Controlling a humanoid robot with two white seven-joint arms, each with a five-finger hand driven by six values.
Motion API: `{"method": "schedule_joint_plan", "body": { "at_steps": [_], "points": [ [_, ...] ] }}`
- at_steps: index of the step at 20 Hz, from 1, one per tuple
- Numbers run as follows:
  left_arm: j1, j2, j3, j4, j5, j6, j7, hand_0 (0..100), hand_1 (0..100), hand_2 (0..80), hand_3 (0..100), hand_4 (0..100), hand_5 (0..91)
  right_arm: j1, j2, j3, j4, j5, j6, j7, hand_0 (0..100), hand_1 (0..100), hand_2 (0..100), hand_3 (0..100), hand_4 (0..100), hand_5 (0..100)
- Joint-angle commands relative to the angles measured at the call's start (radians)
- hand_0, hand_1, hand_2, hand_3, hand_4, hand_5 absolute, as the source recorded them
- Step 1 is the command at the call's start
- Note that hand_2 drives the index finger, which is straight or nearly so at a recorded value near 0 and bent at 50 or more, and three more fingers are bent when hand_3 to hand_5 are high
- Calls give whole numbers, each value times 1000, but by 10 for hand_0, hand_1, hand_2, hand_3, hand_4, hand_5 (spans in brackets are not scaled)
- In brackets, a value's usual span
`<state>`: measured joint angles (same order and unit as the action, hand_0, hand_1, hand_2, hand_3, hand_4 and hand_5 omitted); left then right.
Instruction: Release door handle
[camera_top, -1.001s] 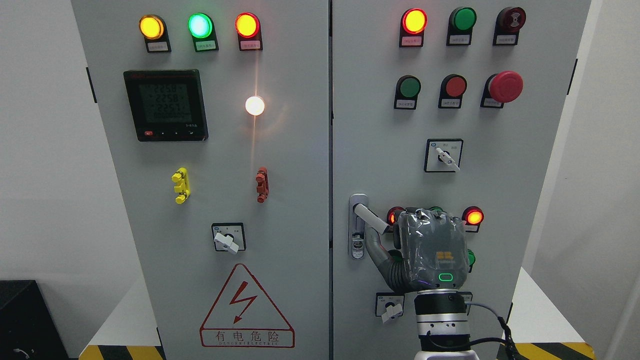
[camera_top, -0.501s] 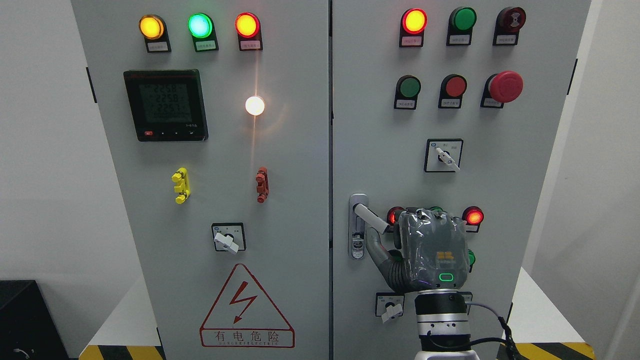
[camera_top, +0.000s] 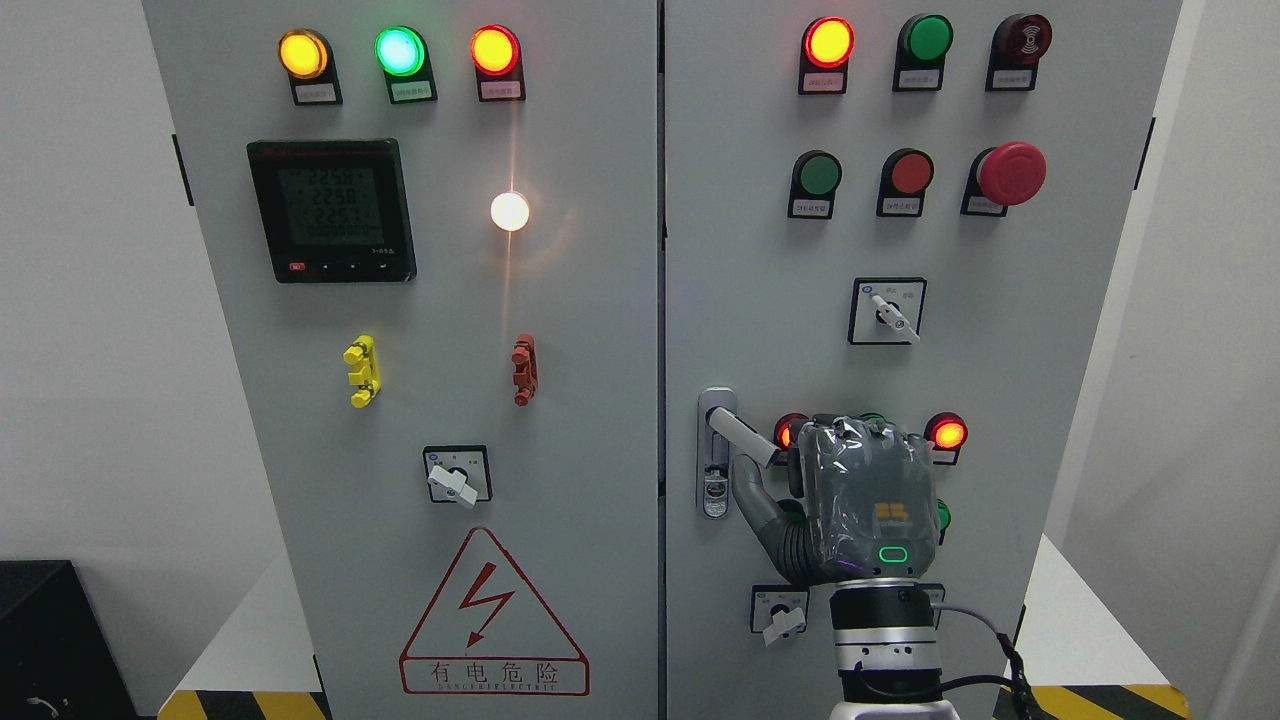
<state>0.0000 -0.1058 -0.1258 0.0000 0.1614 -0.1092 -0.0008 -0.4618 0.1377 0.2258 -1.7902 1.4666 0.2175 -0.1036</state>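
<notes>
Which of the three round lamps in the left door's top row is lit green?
The middle lamp of the top row on the left door glows green; the lamp left of it is yellow and the lamp right of it orange-red.

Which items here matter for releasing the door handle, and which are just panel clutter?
In play:
- door handle, swung out on the right door
- right hand beside it; whether it grips the handle cannot be told

Not involved:
- digital meter
- emergency stop button
- warning triangle
- selector switch
</notes>
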Motion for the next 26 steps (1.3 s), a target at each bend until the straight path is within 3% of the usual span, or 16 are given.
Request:
{"method": "schedule_joint_plan", "body": {
  "at_steps": [1,26],
  "points": [
    [-26,0,0,29,0,0,1,120,556,0,0,0,0,0,-1,0,0,1,2,-1,442,516,935,1000,1000,1000],
    [-28,0,0,29,1,0,1,120,556,0,0,0,0,-6,-4,-14,-5,1,2,-1,448,505,935,1000,1000,1000]
  ]
}}
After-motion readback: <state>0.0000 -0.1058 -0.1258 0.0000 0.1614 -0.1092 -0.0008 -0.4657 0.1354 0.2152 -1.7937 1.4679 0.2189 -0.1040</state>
